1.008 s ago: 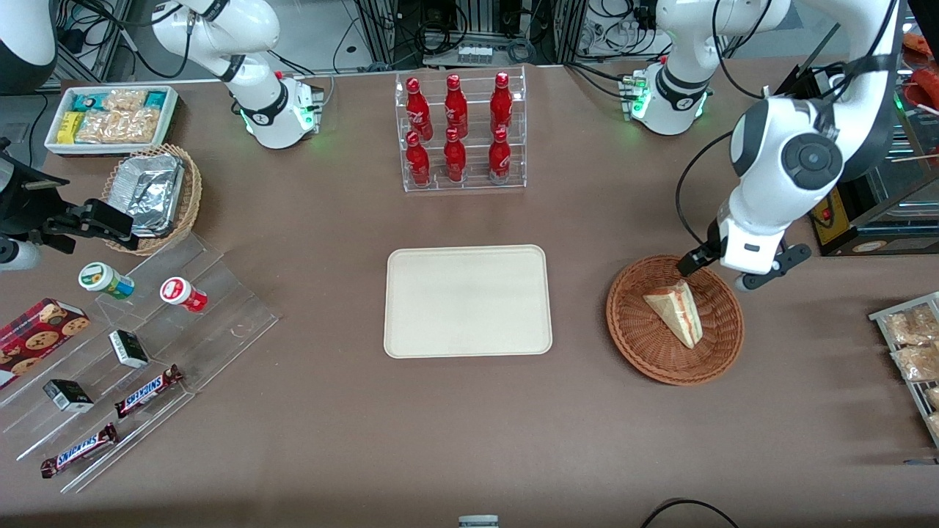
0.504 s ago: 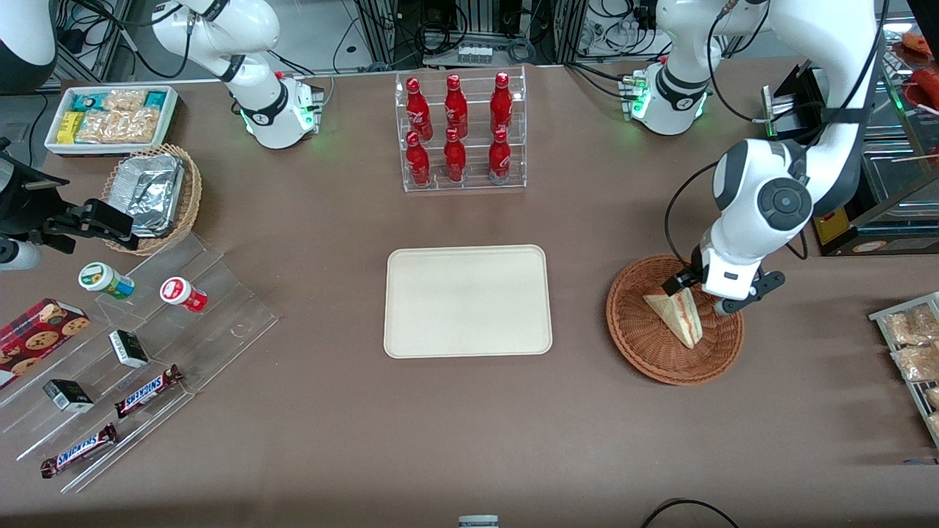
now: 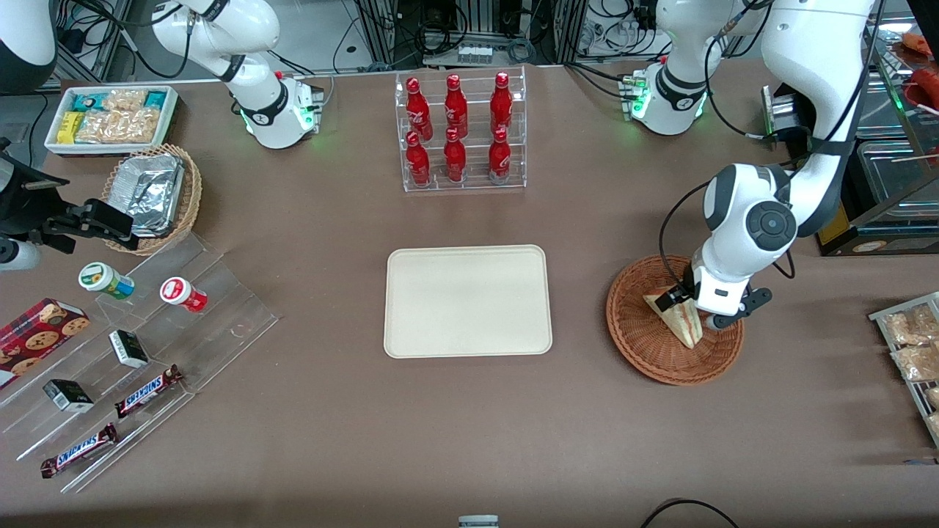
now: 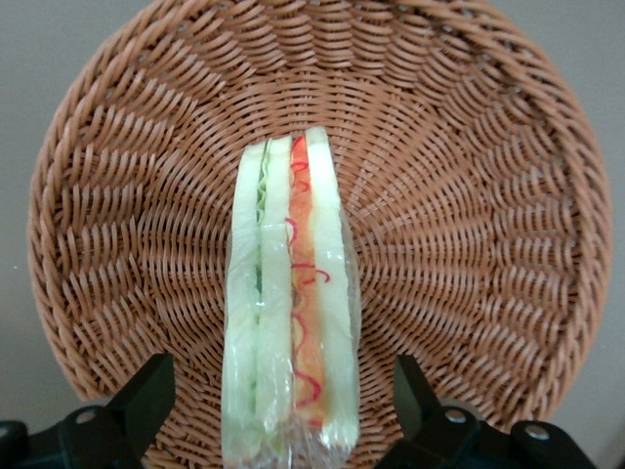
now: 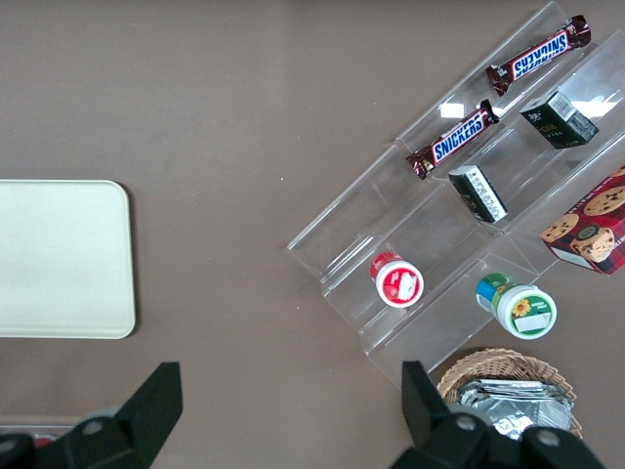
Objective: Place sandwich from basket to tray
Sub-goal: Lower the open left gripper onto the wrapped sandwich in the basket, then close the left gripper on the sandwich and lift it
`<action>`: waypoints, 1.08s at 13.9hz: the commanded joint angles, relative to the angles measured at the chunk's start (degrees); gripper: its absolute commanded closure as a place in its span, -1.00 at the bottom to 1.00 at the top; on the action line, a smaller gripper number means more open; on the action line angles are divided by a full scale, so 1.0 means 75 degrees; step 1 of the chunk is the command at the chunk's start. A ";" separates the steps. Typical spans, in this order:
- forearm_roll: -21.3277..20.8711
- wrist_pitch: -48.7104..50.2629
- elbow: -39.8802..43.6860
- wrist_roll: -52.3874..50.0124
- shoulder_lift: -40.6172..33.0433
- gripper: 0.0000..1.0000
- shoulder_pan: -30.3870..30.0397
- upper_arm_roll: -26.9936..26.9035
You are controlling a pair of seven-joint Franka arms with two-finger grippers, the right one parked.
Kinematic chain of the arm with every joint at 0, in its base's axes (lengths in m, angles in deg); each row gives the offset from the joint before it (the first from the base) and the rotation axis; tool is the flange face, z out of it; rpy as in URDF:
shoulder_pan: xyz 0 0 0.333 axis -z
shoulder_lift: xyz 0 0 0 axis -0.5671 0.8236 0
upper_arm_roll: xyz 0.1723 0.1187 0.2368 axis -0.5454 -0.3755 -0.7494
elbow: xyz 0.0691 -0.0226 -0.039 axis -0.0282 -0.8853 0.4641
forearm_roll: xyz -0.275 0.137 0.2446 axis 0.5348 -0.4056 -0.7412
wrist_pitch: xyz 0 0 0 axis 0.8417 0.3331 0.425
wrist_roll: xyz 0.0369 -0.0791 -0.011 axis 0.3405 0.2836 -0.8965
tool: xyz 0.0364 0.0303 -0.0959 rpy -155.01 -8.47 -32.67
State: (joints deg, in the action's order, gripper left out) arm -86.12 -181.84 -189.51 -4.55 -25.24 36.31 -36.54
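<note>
Though hand (image 4: 278,405) wide, layered wedge (image 4: 290,313).

Readable: "SNICKERS" on 2 choc bars (image 5: 461,139) (image 5: 538,54), on clear stepped rack (image 5: 391,225), parked arm's end of table. Other labels illegible.

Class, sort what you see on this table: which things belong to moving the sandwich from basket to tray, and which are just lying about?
Belonging to the job:
sandwich, lying in the basket
tray, bare
gripper, fingers open either side of the sandwich

Just lying about:
red bottles
Snickers bars
cookie box
foil containers
</note>
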 commanded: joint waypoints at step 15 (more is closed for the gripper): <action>-0.0150 0.2878 0.1838 0.0066 -0.0124 1.00 0.0091 0.0086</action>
State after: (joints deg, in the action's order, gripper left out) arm -86.41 -164.73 -178.49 -4.16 -25.25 35.76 -36.27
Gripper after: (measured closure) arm 0.850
